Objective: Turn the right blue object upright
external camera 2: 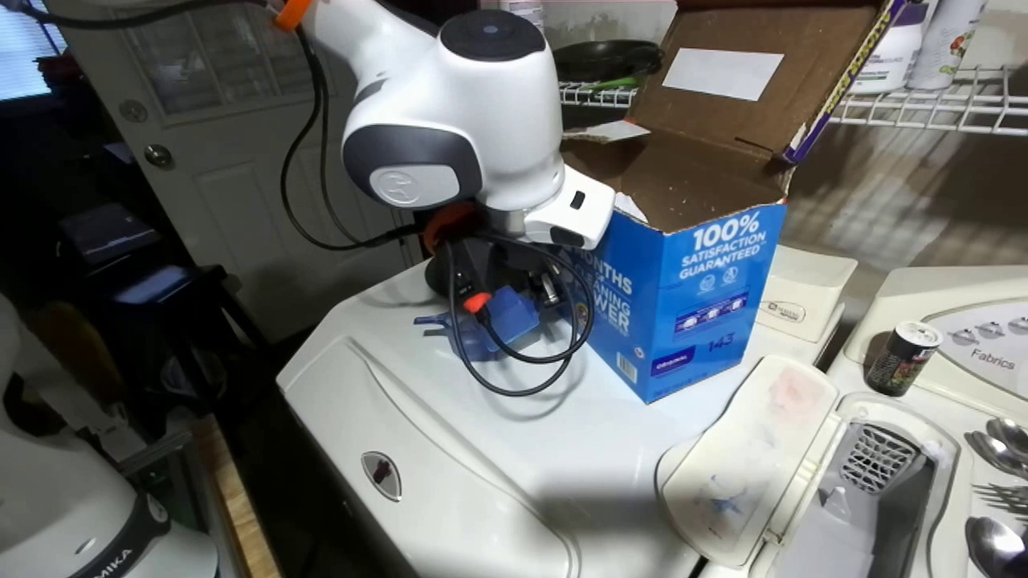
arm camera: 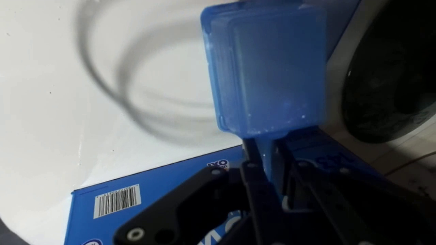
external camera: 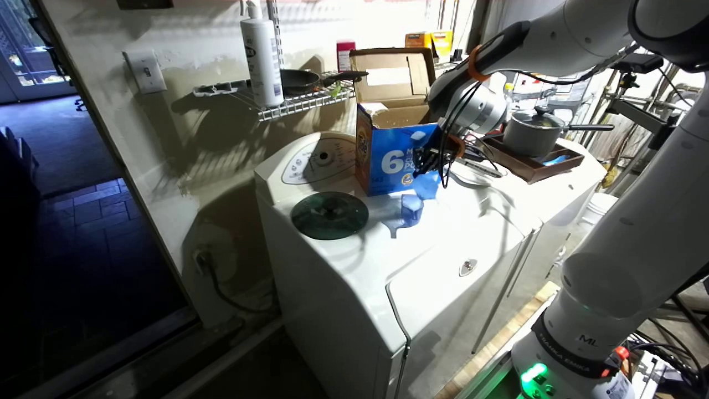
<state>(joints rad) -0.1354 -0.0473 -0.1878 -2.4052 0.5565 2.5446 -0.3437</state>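
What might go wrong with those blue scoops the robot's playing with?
The gripper seems to pinch a blue scoop by its thin handle, so the scoop might twist or slip. It could also bump the other blue scoop, which sits close by on the white machine. And the black cable droops in a loop that looks near the big blue box, so it might snag there.

Rt. blue cup (arm camera: 269, 75), transl. plastic, squarish, handle (arm camera: 266, 153) btwn gripper (arm camera: 264, 148) tips
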